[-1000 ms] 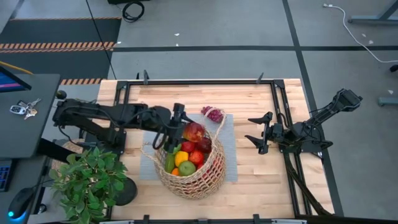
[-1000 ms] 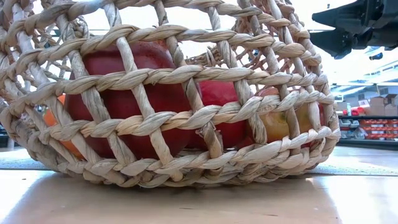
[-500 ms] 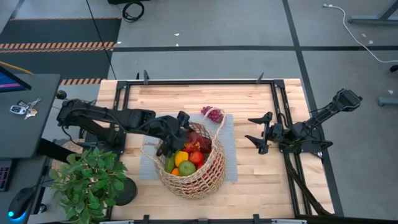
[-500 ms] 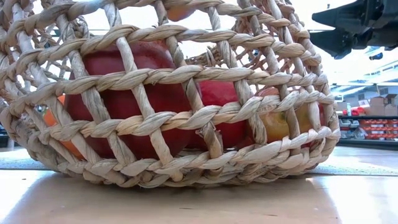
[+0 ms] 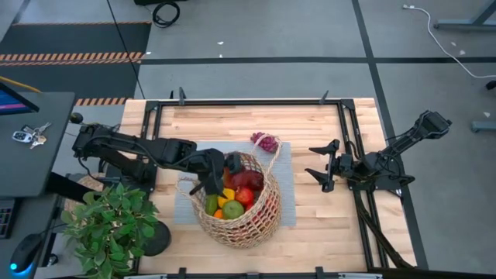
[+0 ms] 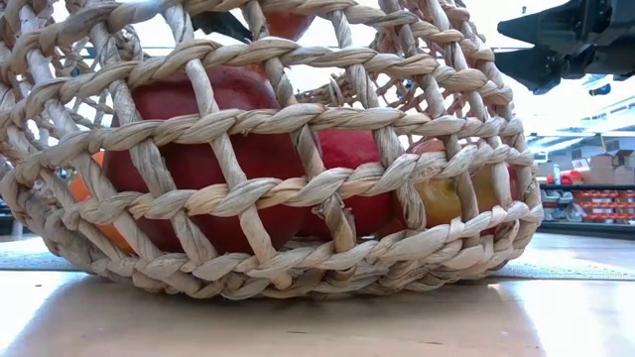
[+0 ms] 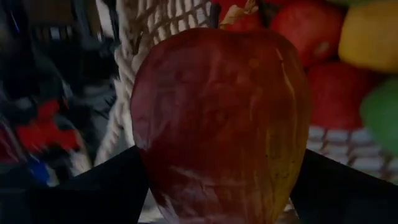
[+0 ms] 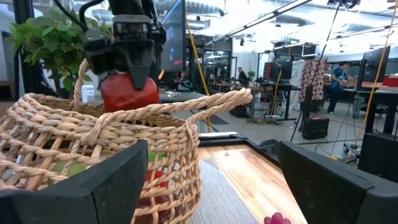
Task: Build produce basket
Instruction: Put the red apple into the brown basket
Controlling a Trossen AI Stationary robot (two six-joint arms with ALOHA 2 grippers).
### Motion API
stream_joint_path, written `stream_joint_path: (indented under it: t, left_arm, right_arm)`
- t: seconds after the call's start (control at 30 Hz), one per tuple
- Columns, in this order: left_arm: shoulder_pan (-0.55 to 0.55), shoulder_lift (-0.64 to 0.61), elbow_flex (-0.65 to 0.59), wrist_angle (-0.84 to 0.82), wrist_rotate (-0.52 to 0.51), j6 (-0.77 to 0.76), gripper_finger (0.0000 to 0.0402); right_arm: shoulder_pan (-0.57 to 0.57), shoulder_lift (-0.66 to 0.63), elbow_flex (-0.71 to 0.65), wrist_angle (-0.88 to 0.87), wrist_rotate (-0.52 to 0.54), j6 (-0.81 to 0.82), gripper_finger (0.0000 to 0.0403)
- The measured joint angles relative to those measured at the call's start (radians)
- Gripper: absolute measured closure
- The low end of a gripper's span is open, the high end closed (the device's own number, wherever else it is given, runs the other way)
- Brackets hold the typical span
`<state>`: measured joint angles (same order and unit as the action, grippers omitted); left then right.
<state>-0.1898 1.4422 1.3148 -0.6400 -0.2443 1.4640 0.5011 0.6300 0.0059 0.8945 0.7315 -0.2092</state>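
Note:
The tan wicker basket [image 5: 246, 213] stands on a grey mat [image 5: 285, 182] at the table's middle, and holds red, yellow, orange and green fruits. My left gripper [image 5: 222, 175] is shut on a red apple [image 7: 217, 118] over the basket's left part, at rim height [image 8: 127, 92]. Purple grapes [image 5: 266, 142] lie on the mat's far edge, just beyond the basket. My right gripper [image 5: 311, 161] hangs open and empty at the table's right side. My left gripper pinches the red apple by its two opposite sides [image 7: 142, 155] between its two fingers. The fingers [image 8: 138, 70] come from above, pointing down. The apple is lifted clear, its lower part behind the basket's rim, above the fruits inside.
A potted green plant [image 5: 112, 221] stands at the table's near left corner, close to the left arm. Black frame rails [image 5: 346, 132] run along the table's edges. Bare wood lies between the mat and the right arm.
My left gripper has gone down and a little toward the table's near edge with the red apple, from above the basket's far rim to rim height inside it. It stays shut on the apple.

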Motion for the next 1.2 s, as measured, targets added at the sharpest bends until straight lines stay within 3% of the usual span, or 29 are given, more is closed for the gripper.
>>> stream_joint_path:
  t: [0.17,0.27,0.4,0.5,0.67,0.93,1.2]
  left_arm:
    - [0.0,0.0,0.0,0.008,0.001,0.288,0.0078]
    - [0.0,0.0,0.0,0.009,0.001,0.378,0.0078]
    - [0.004,0.0,0.0,0.009,0.001,0.366,0.0078]
    - [0.014,0.0,0.0,0.009,0.001,0.269,0.0078]
    - [0.03,0.0,0.0,0.008,0.004,-0.048,0.0078]
    - [0.031,0.0,0.0,0.008,0.006,-0.866,0.0078]
    - [0.031,0.0,0.0,0.008,0.006,-1.513,0.0078]
  right_arm:
    - [0.0,0.0,0.0,0.001,0.0,0.0,0.0041]
    - [0.0,0.0,0.0,0.001,0.0,0.0,0.0041]
    - [0.0,0.0,0.0,0.001,0.0,0.0,0.0041]
    - [0.0,0.0,0.0,0.001,0.0,0.0,0.0041]
    - [0.0,0.0,0.0,0.001,0.0,0.0,0.0041]
    - [0.0,0.0,0.0,0.001,0.0,0.0,0.0041]
    - [0.0,0.0,0.0,0.001,0.0,0.0,0.0041]
